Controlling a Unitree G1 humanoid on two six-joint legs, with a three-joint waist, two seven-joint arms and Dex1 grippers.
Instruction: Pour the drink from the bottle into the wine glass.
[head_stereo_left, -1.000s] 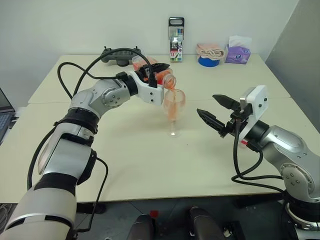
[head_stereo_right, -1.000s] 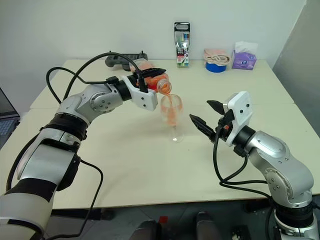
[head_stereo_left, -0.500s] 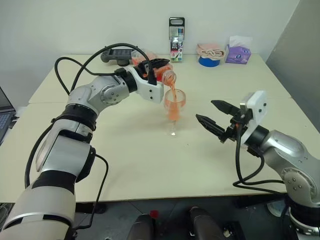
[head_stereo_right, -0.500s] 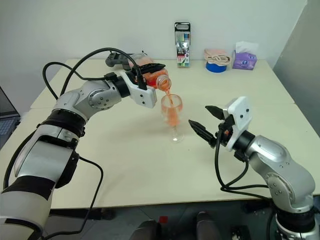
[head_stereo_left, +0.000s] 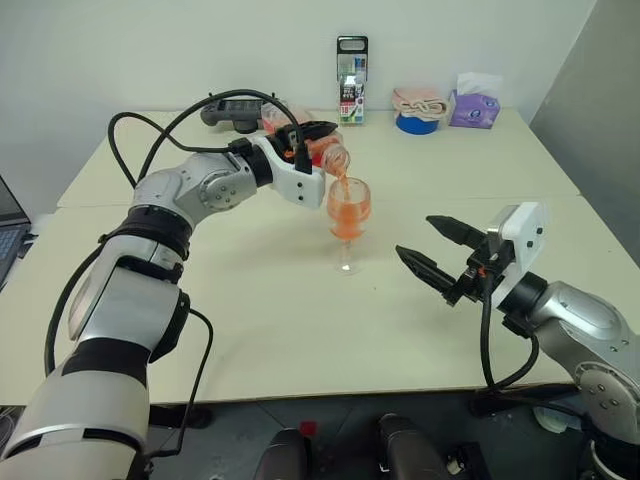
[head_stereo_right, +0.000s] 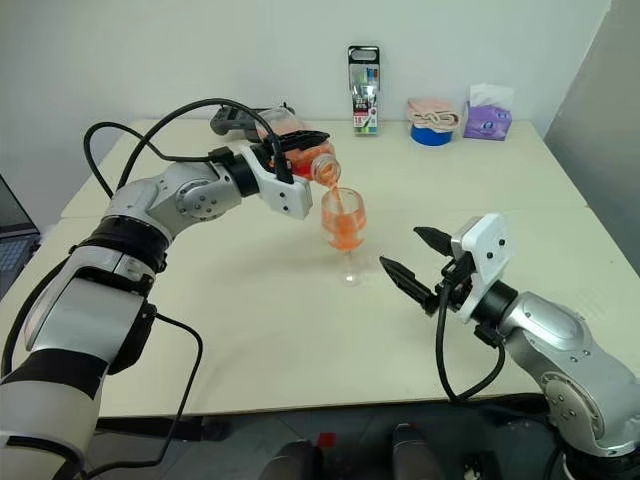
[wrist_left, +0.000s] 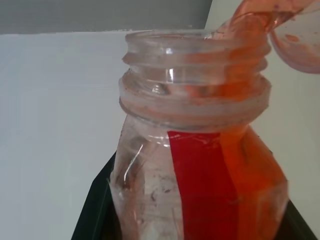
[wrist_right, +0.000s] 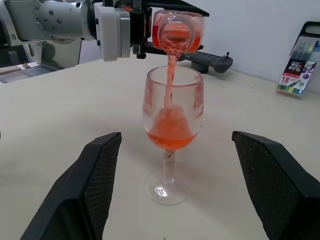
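Note:
My left gripper (head_stereo_left: 318, 140) is shut on the bottle (head_stereo_left: 325, 152), a small clear bottle with a red label strip (wrist_left: 200, 190). The bottle lies tipped, its open mouth (wrist_right: 176, 35) just above the rim of the wine glass (head_stereo_left: 349, 215). A thin stream of orange drink (wrist_right: 170, 80) falls into the bowl, where more of it (wrist_right: 170, 132) fills the lower part. The glass stands upright on the table (head_stereo_left: 250, 300). My right gripper (head_stereo_left: 415, 237) hovers open to the right of the glass and nearer to me, pointing at it, with nothing between its fingers (wrist_right: 95, 185).
Along the table's far edge stand a black-topped pack of markers (head_stereo_left: 351, 80), a dark controller (head_stereo_left: 232, 110), a blue tape roll (head_stereo_left: 417, 122) with a folded pale pink cloth on it, and a purple tissue pack (head_stereo_left: 474, 103). A laptop (head_stereo_left: 10, 225) shows at the left edge.
My right gripper has drawn back from the glass towards me and sunk a little, still open. The drink in the glass has risen. The left gripper keeps the bottle tipped in place.

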